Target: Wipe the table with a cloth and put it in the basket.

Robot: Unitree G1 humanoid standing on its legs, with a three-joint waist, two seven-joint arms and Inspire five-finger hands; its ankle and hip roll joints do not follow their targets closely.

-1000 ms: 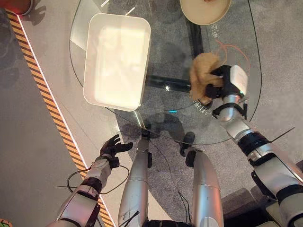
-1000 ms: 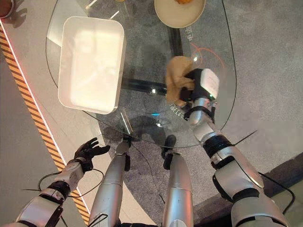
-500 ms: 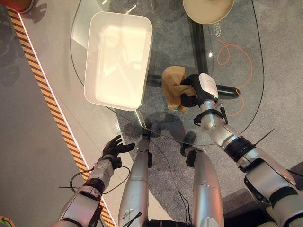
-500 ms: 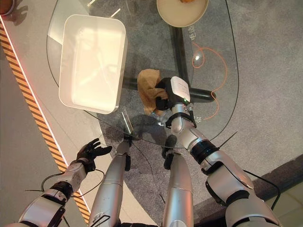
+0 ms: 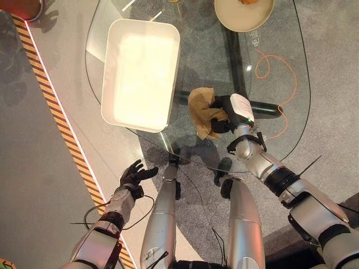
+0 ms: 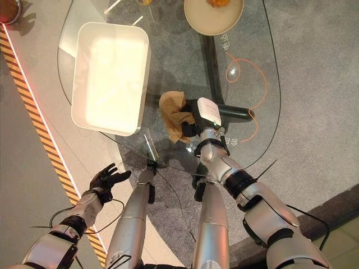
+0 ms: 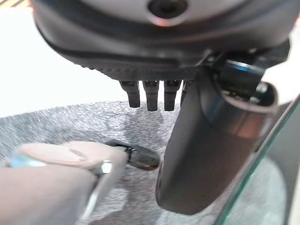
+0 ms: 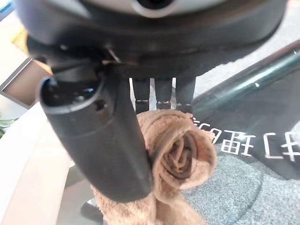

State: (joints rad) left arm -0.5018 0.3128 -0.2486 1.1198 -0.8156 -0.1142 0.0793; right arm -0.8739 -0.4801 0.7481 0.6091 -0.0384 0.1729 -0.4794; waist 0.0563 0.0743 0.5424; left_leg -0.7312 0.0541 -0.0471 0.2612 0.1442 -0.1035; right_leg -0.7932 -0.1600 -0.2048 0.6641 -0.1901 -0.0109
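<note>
My right hand (image 5: 229, 112) has its fingers curled round the crumpled tan cloth (image 5: 202, 110), pressed on the glass table (image 5: 280, 33) just beside the white basket (image 5: 140, 73); I judge wiping is under way, the lift into that smooth rectangular tub to come after more wiping. My right wrist view shows soft terry folds. My left hand (image 5: 134, 174) hangs relaxed, empty, below the basket.

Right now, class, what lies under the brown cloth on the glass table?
The brown cloth, gripped by the right hand, rests on the glass table. Through the glass around it show grey carpet and a dark table beam. The patch of glass directly beneath the cloth is covered.
</note>
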